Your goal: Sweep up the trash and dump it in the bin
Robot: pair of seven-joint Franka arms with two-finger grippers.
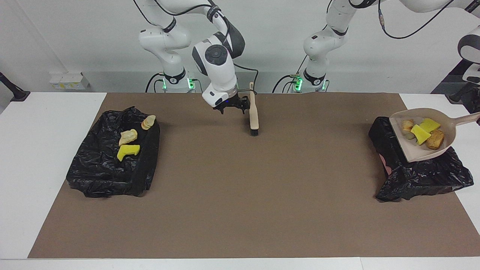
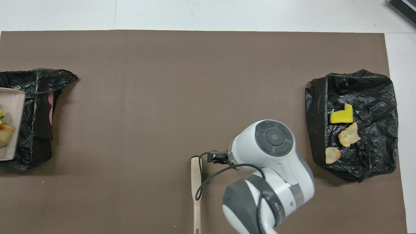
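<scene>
Nearest the robots, your right gripper (image 1: 231,105) hung low over the brown mat (image 1: 240,195) on the worktop. Its fingers were spread wide and held nothing. Just beside it lay the one pale wooden hand brush with dark bristles (image 1: 254,114), flat on the mat.

No scrap of trash showed loose on the mat, so sweeping looked finished.

Farther out, toward the right arm's end, one crumpled black plastic bin bag (image 1: 101,172) held three pieces: one yellow foam piece (image 1: 128,151) and two pale beige chunks (image 1: 128,137).

Toward the left arm's end, the one beige plastic dustpan (image 1: 416,150) was held up over the second black bin bag (image 1: 423,176). It carried four pieces: two yellow foam scraps (image 1: 420,134), one beige chunk (image 1: 407,125) and one orange-brown lump (image 1: 435,139). Its handle ran off the edge to your left gripper, which was out of sight. I judged its fingers closed on that handle.

That made seven pieces, two bags. What was left for you was tipping the dustpan so its load dropped into the bag below.
</scene>
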